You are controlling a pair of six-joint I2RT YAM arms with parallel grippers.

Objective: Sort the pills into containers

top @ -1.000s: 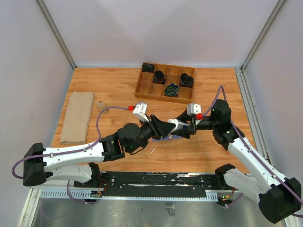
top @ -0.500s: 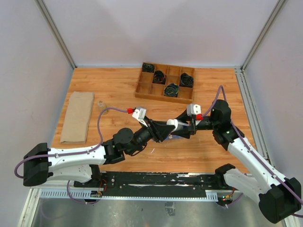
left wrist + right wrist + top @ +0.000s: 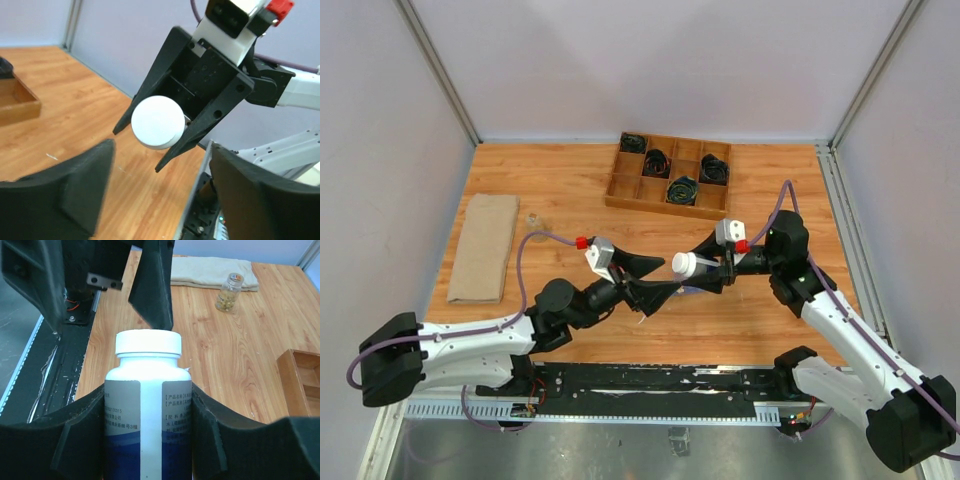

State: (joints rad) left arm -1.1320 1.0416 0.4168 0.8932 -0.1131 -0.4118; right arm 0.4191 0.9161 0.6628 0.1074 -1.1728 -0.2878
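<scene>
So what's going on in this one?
The right gripper holds a white-capped bottle sideways above the table, with the cap pointing at the left gripper. The left gripper is open just in front of the cap, not touching it. The cap is still on.

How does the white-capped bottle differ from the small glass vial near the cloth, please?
The white-capped bottle is opaque white and labelled; the glass vial is clear with yellowish contents. The bottle is held sideways in the right gripper, off the table; the vial stands upright on it. Both are cylindrical.
</scene>
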